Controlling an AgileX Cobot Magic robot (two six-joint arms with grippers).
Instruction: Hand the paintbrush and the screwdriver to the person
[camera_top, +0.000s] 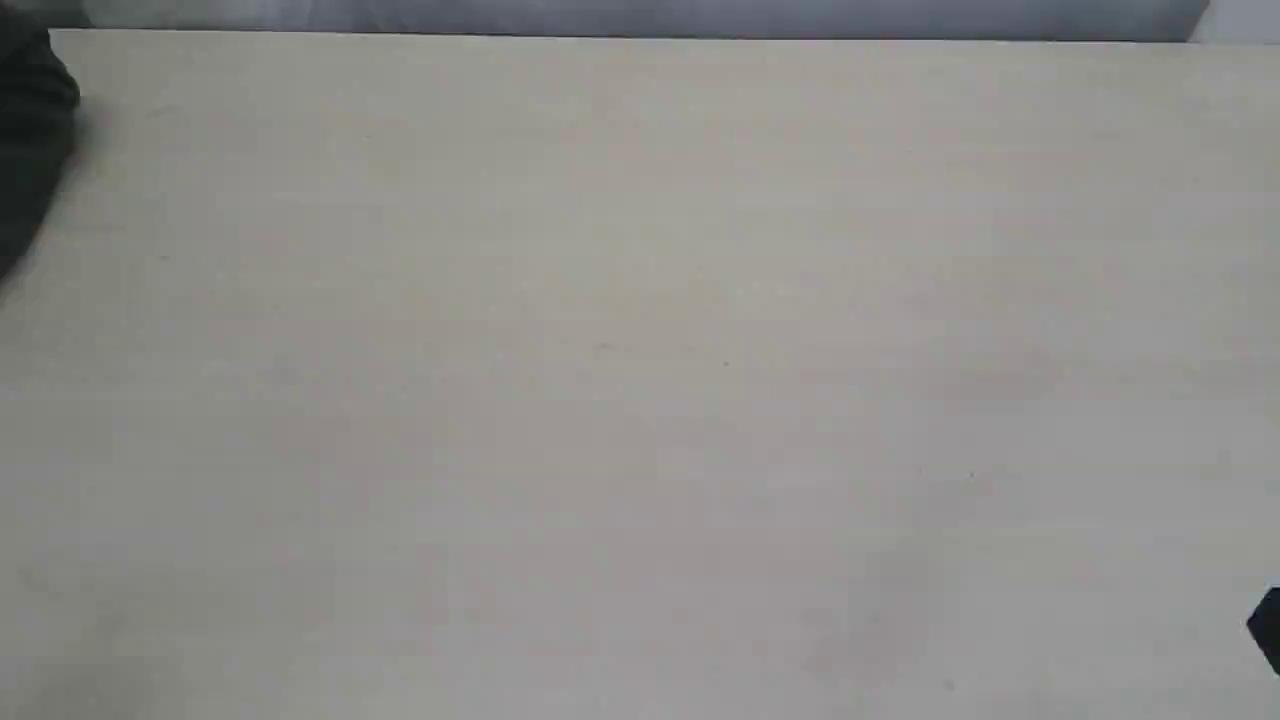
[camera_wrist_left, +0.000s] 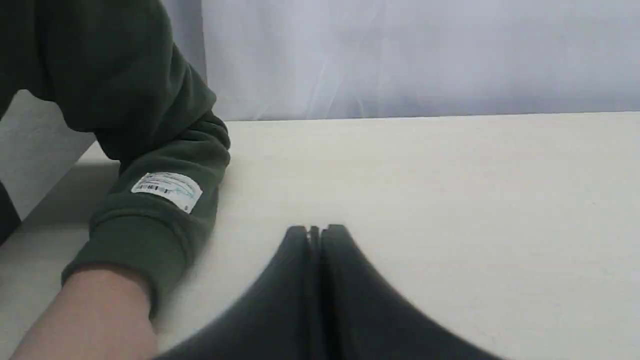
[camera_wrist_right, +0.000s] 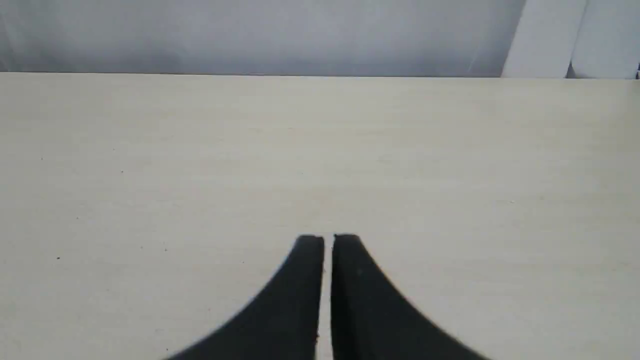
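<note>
Neither the paintbrush nor the screwdriver shows in any view. The person's arm (camera_wrist_left: 150, 200), in a dark green sleeve with a small white label patch (camera_wrist_left: 167, 189), rests on the table beside my left gripper (camera_wrist_left: 315, 231), bare wrist toward the camera; the hand is cut off by the frame. A bit of that sleeve (camera_top: 30, 140) shows at the far left of the exterior view. My left gripper is shut with nothing in it. My right gripper (camera_wrist_right: 327, 239) is shut over bare table, only a thin slit between its fingers. A black corner (camera_top: 1268, 628) of the right arm shows at the exterior view's right edge.
The pale wooden table (camera_top: 640, 380) fills the exterior view. A grey-white backdrop (camera_wrist_right: 250, 35) runs behind its far edge, and a white upright panel (camera_wrist_right: 545, 40) stands at the back right.
</note>
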